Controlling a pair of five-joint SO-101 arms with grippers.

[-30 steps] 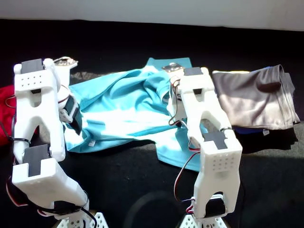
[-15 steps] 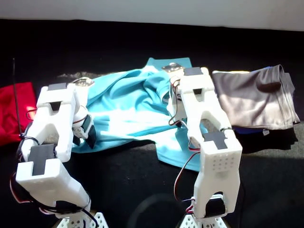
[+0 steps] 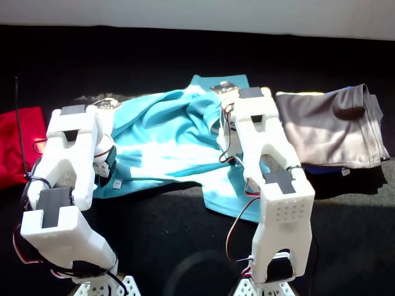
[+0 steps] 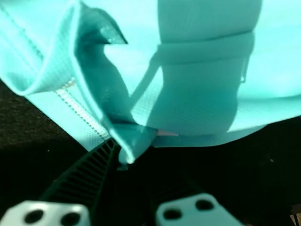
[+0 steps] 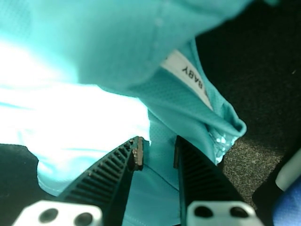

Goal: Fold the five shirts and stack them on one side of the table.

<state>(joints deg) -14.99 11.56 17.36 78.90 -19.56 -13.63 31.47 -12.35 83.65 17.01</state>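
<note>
I've got a table (image 3: 185,246) covered in black cloth, its near side sitting in shade. Hard sunlight falls in a band across the middle, left to right. Along the far edge a pale wall (image 3: 197,11) runs the full width.

— What is the turquoise shirt (image 3: 160,132) made of?
— It is thin cloth, smooth, with a slight sheen where light falls on it. Close up, it shows a fine mesh weave and stitched hems. A white woven label (image 5: 188,75) is sewn to it.
— And the grey shirt (image 3: 333,126) at three o'clock?
— That one is soft, matt cloth. The red cloth (image 3: 18,145) at nine o'clock is matt as well.
— The bench (image 3: 154,61)?
— Its cover is black, matt and rough, grainy like felt.
— The arms (image 3: 281,203)?
— They have white matt plastic shells. The right gripper (image 5: 157,153) and the left gripper (image 4: 131,148) both have black ribbed jaws that look like plastic.
</note>
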